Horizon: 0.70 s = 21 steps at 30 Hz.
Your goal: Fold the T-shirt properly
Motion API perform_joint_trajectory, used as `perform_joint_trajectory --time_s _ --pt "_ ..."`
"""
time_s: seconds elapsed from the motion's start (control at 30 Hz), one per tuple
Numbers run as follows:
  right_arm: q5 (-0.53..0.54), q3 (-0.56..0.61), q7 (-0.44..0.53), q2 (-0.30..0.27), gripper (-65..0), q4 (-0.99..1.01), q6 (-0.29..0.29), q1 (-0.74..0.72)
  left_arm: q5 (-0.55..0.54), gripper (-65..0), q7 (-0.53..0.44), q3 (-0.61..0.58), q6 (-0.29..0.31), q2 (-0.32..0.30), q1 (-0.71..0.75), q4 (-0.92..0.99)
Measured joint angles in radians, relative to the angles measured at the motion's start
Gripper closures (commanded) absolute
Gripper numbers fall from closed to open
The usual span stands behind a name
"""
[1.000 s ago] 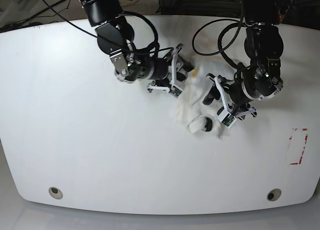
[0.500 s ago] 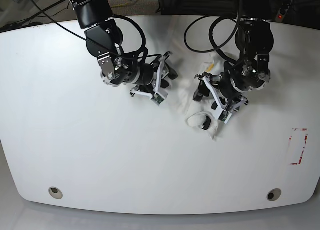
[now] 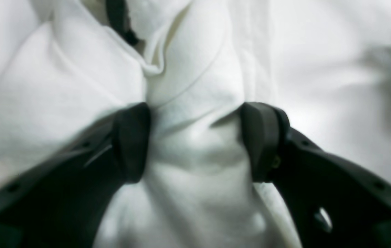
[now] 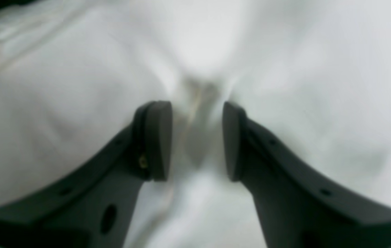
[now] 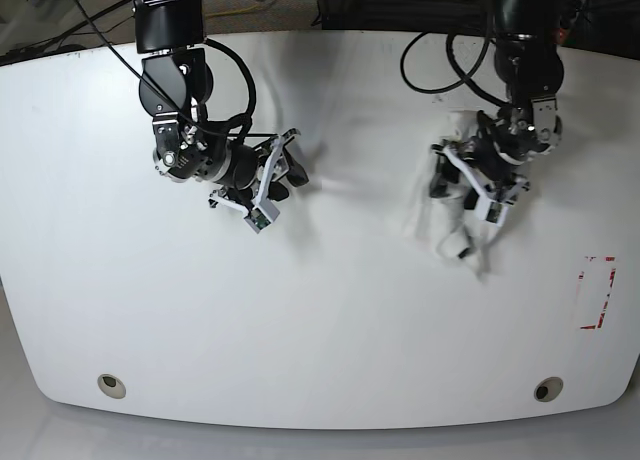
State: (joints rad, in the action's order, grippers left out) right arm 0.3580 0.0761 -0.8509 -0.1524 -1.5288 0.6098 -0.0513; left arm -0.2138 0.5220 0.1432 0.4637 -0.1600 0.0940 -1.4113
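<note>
Both of my arms are working over the white worktop (image 5: 320, 330). My left end effector (image 3: 195, 137) is pinching a thick bunch of the T-shirt (image 5: 445, 225), which is lying crumpled beneath it. My right end effector (image 4: 197, 137) is showing a narrow gap with no fabric in it.

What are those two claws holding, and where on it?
Only the left gripper pinches a bunched fold of the T-shirt; which part, cannot tell.
</note>
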Motion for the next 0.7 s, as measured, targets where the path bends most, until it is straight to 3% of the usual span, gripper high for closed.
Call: perform_joint_trajectory --time_s 0.23,0.5,0.6,0.7 --pt "-0.011 0.0 -0.017 0.0 -22.5 -0.055 0.001 0.0 0.022 -38.7 0.048 0.157 -0.03 -0.207 0.006 0.068" --pt "-0.015 0.002 -0.018 0.0 -22.5 -0.09 0.0 0.01 0.06 -38.7 -0.026 0.255 -0.037 -0.442 0.012 0.289" --pt "-0.011 0.001 -0.018 -0.001 -22.5 -0.11 0.001 0.021 0.074 -38.7 -0.05 0.286 0.017 -0.496 0.014 0.357" --pt "-0.012 0.002 -0.021 0.0 -22.5 -0.12 0.001 0.026 0.083 -38.7 -0.053 0.35 0.109 -0.522 0.008 0.375"
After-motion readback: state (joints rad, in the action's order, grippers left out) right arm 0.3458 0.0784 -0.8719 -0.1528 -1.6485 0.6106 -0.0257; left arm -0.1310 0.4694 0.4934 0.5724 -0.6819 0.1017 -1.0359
